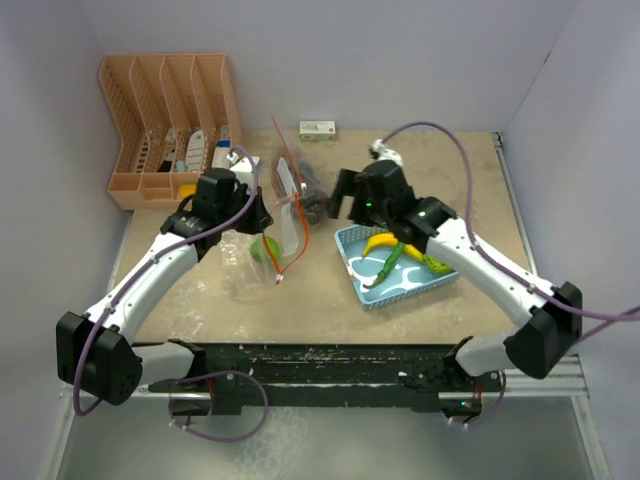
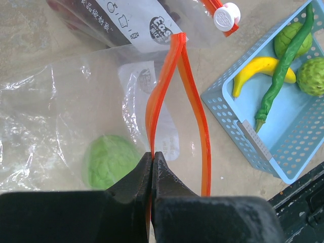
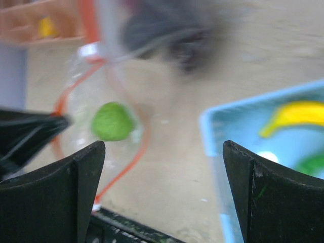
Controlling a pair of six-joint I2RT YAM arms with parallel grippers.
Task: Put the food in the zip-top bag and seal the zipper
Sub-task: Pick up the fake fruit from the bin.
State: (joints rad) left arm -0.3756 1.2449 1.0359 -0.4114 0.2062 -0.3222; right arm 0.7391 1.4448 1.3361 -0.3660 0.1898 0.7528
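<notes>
While the left gripper [image 2: 152, 158] clamps the orange zipper [image 2: 158, 96], a green fruit [image 2: 109, 161] just beside it, the right gripper [image 3: 163, 152] hangs released.

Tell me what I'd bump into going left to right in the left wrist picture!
clear bag with a round green fruit inside → orange-red zipper → blue basket wall → yellow banana → bumpy green fruit

The zip-top bag [image 1: 245, 262] is laid near the middle of the table [image 1: 330, 320], with one round fruit [image 1: 266, 247] held inside it. Its zipper [image 2: 195, 104] is carried along the side at three o'clock. The basket [image 1: 400, 292] is set at three o'clock of the bag, and the banana [image 1: 380, 242] and long pepper [image 1: 390, 266] are kept in it. A slotted rack [image 1: 165, 110] is placed at ten o'clock, a small box [image 1: 318, 130] at twelve.
</notes>
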